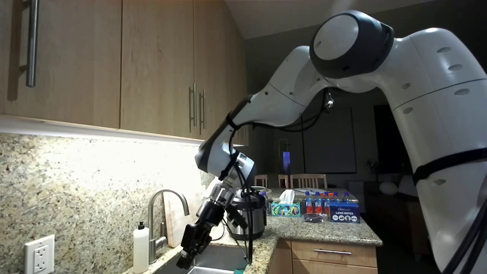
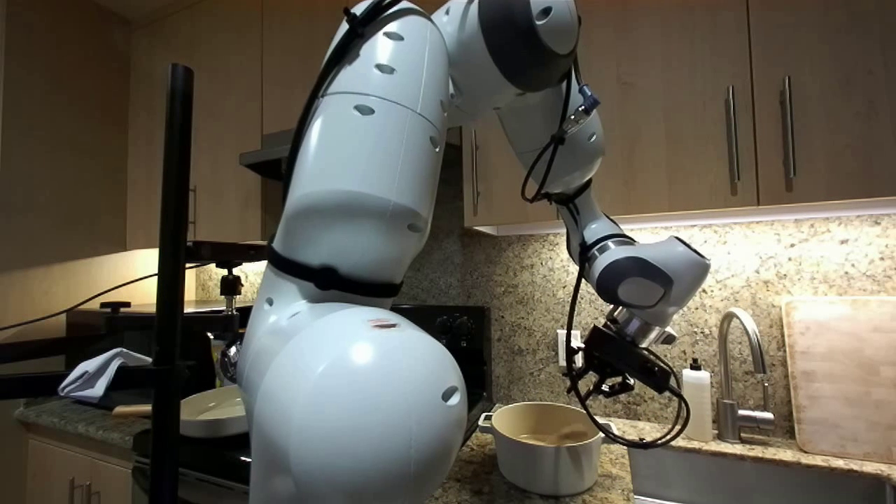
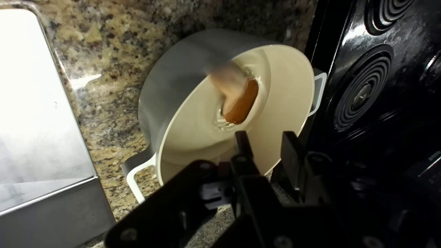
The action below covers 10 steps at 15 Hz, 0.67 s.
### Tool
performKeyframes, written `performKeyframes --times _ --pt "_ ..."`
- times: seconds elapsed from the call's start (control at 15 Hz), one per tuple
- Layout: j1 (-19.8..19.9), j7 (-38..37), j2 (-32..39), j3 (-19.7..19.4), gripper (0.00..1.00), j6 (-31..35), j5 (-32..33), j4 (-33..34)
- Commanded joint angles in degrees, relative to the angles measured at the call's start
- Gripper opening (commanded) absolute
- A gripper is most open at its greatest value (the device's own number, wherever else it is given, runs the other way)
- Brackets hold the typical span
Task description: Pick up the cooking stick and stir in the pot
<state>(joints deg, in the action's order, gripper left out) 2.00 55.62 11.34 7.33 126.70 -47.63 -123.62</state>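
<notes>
Gripper: fingers a little apart, nothing visible between them; best spread wider before reaching down.

Cable: a loop hangs below the wrist and, in an exterior view, crosses the right side of the pot; touching or not cannot be told, so watch it on the way down.

Cooking stick: in the pot, apart from the fingers, brown end down, upper end smeared and slanting across the rim; whether it leans there is unclear. Getting hold of it seems the step in hand. Set the fingers astride its pale upper part, likely less slippery than the wet-looking end, and squeeze firmly before lifting.

Liquid: clear-looking, with glints beside the stick; let the stick lie quiet before gripping.

Pot: on the worktop. Come down inside the rim, clear of the wall; then stir in slow, small circles, since a knock could shift it.

Stove: left of the pot in an exterior view.

Sink: to the right; a stick slipping that way might fall in, so keep it low over the pot's middle.
</notes>
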Motion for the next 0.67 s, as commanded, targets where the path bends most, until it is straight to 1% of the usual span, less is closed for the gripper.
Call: performKeyframes --times 0.0,0.27,0.4,0.47,0.53,0.6 --pt "-1.67 -4.2 -4.23 -0.99 0.07 1.78 0.19 -3.89" --pt "-2.72 -7.53 -3.96 -1.23 0.07 1.29 1.84 -3.05" --pt "-2.79 -8.65 -3.74 -1.45 0.09 1.21 1.35 -3.38" --pt "-2.74 -8.97 -3.69 -1.64 0.36 1.18 0.93 -3.56" --pt "-2.3 -8.89 -3.6 -1.95 0.51 0.7 0.27 -4.01" --pt "-2.1 -8.89 -3.51 -2.2 0.51 0.72 -0.12 -4.39"
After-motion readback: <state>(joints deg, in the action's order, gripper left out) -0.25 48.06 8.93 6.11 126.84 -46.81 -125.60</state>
